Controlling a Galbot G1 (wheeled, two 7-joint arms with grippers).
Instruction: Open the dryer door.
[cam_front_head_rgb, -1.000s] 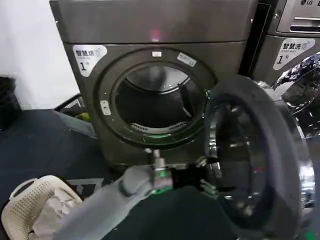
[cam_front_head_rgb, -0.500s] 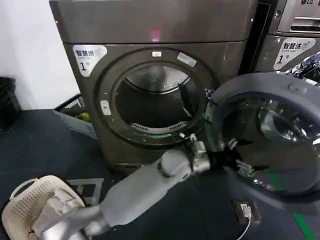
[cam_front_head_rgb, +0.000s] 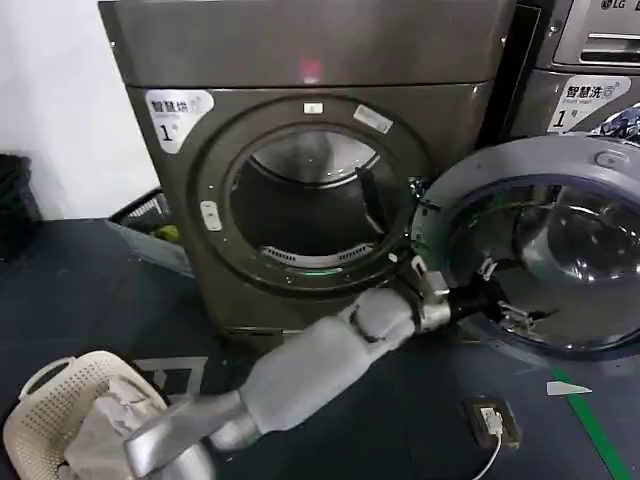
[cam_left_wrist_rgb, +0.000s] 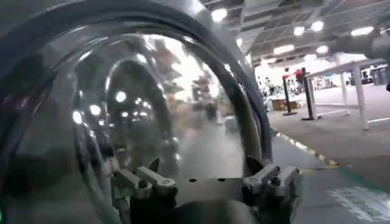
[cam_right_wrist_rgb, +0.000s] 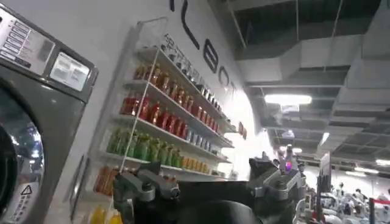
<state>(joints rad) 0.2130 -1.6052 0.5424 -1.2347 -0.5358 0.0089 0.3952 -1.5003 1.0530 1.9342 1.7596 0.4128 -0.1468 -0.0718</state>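
The dryer (cam_front_head_rgb: 300, 200) mouth stands open and unblocked from the front. The door (cam_front_head_rgb: 540, 250), swung wide to the right, blocks that side, with the left gripper (cam_front_head_rgb: 495, 295) against its inner face. A basket (cam_front_head_rgb: 40, 420) sits on the floor at lower left.

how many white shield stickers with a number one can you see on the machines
2. One sticker sits on the dryer, upper left of its opening; the other is on the LG machine at right. More may be hidden.
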